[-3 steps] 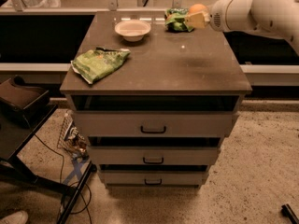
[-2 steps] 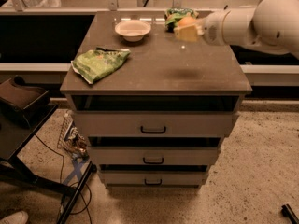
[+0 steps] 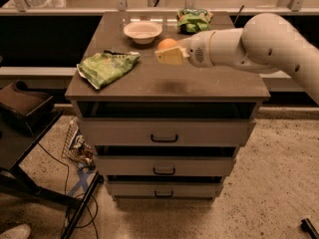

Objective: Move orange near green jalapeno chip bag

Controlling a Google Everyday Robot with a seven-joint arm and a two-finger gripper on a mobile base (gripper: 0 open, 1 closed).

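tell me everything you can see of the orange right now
The small round smooth orange fruit shows only its upper half; a pale yellow finger of the tool, which is shut on it at the tip of the white arm, hides the rest. It hangs above the middle of the brown cabinet top, touching nothing else, right of the large light-green foil chip bag and nearer the camera than the white bowl.

Single view, set high in front of the brown three-drawer table (image 3: 209, 86), facing forward and down at middling range. Tabletop, drawer fronts and speckled floor (image 3: 269, 183) all fit. From frame right, the tool (image 3: 170, 50), clamped on the small round orange (image 3: 167, 44), hangs above the tabletop's middle.
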